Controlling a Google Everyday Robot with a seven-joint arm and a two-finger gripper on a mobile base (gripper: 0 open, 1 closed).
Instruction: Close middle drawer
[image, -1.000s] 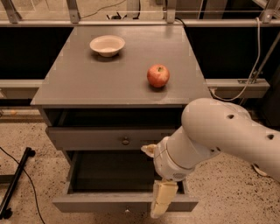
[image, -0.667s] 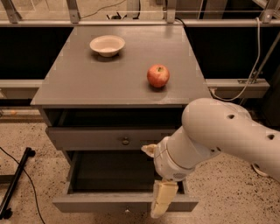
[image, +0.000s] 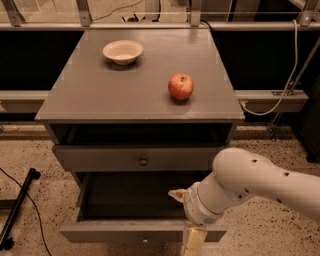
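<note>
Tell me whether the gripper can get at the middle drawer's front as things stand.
Probably yes: the gripper sits at the front of the pulled-out middle drawer, towards its right end, with nothing between them.

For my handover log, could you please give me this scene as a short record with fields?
middle drawer: pulled well out, front toward the camera
upper drawer: slightly out, round knob showing
gripper: at the picture's bottom edge, over the middle drawer's front, right of centre; contact unclear
cabinet top: bowl back left, apple right of centre
task status: drawer not yet closed
</note>
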